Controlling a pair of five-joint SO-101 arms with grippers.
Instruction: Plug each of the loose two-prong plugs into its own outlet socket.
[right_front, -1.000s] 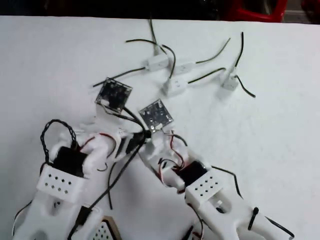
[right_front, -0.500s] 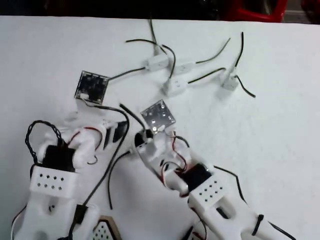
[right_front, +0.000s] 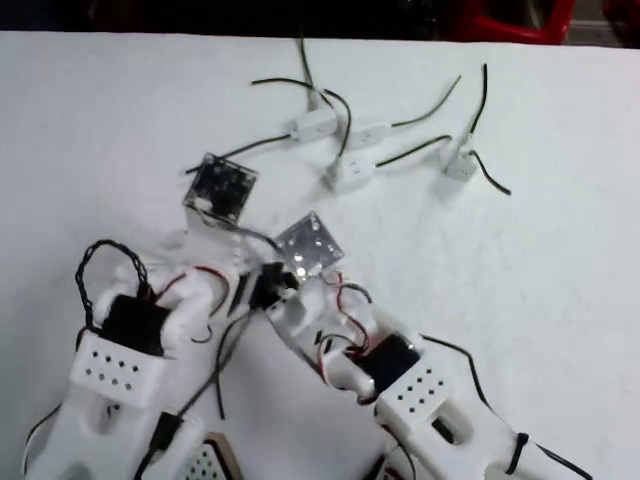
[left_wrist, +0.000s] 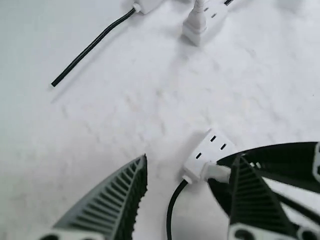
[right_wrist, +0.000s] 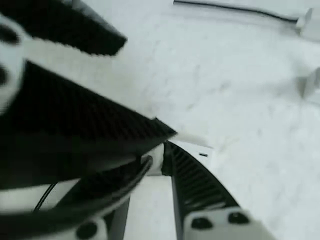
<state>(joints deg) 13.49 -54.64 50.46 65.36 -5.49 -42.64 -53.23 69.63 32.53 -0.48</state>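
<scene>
White plastic socket block on a thin black cord looks light, rigid, slippery; grip its flat sides. Right pincer clamps the plug in it; left pincer gapes around it.

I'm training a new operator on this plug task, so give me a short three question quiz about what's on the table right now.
1. True or false: the left gripper is shut.
2. What does the right gripper hold? A the white plug in the socket block; B a loose cord end; C nothing.
3. Fill in: the cords on the table are ___.
Key: 1 false; 2 A; 3 black.
</scene>
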